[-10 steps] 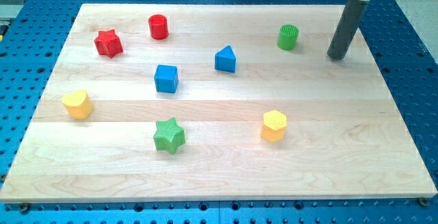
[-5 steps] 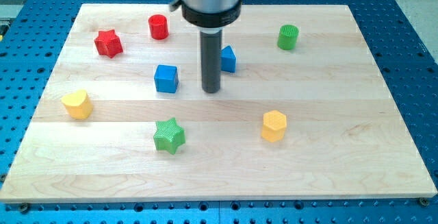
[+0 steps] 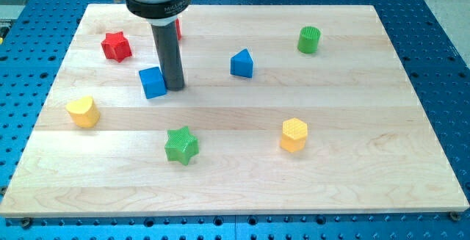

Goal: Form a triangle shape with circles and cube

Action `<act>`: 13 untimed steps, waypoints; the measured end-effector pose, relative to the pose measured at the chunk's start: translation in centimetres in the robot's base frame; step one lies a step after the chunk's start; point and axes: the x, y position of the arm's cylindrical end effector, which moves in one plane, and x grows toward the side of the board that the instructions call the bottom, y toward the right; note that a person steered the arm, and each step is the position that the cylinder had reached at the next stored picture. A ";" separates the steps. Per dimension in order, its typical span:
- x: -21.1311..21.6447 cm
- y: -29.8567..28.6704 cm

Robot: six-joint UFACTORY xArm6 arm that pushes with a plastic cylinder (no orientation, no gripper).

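Note:
My tip (image 3: 174, 86) touches the right side of the blue cube (image 3: 153, 82), which sits left of the board's middle. The red cylinder (image 3: 177, 29) stands near the view's top, mostly hidden behind my rod; only a sliver shows. The green cylinder (image 3: 310, 40) stands at the upper right, far from the tip.
A red star (image 3: 116, 46) lies at the upper left, a blue triangular block (image 3: 241, 63) right of my rod, a yellow heart-like block (image 3: 82, 111) at the left, a green star (image 3: 181, 144) at lower middle, a yellow hexagon (image 3: 294, 134) at lower right, all on the wooden board (image 3: 382, 152).
My tip swept from the board's upper right to the left, reached the blue cube's right side and pushed it a little to the left. The other blocks stayed put.

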 end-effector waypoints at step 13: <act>-8.8 20.9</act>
